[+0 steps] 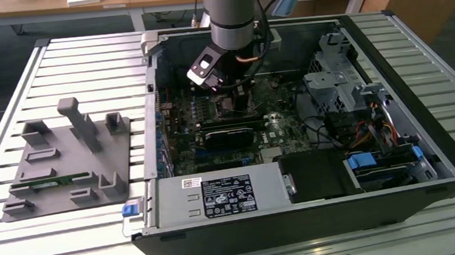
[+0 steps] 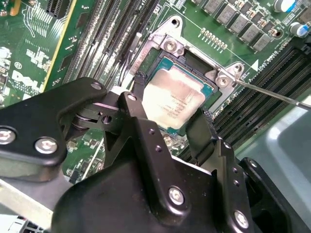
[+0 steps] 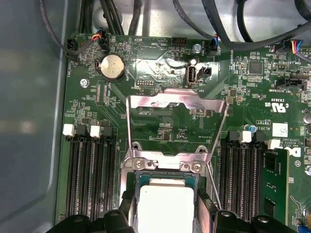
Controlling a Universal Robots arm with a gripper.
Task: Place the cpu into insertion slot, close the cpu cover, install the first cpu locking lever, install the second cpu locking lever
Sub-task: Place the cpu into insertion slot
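hovering inside an open black computer case (image 1: 316,218), black fingers (image 2: 138,90) are open around the small pale silver square cpu (image 3: 165,206), set in the dark square insertion slot (image 2: 192,59). the thin silver cpu cover (image 3: 160,100) stands open. a crooked move could bend socket pins.

A metal table (image 1: 67,52) of pale parallel slats spans the exterior view from edge to edge. An open black computer case (image 1: 301,231) lies on its side on the slats, taking up the centre and right of the frame. At the left of the frame, just beside the case, a grey moulded fixture plate (image 1: 51,159) with upright posts rests flat on the slats.
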